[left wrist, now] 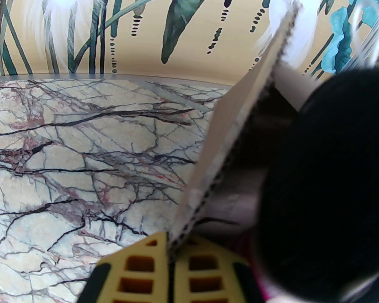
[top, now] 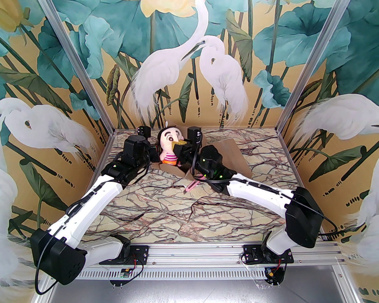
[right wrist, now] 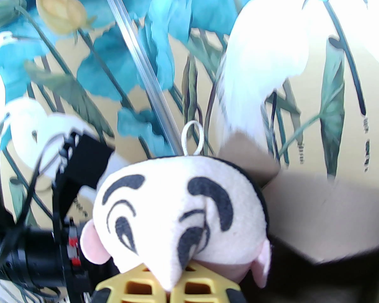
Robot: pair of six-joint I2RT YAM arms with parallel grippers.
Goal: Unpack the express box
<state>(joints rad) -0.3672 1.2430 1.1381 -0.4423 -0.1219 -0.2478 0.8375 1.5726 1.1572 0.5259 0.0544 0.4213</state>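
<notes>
– Status?
– Right hand (right wrist: pixel 176 287) pinched plush doll (right wrist: pixel 180 213) by the face, presumably to lift it from express box (top: pixel 173 169) at far centre of desk (top: pixel 164 207).
– Left hand (left wrist: pixel 170 264)?
– Pinched box flap (left wrist: pixel 237 144), likely steadying it.

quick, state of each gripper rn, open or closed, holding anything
left gripper: closed, pinching the cardboard box flap
right gripper: closed, gripping the plush doll by its face
</notes>
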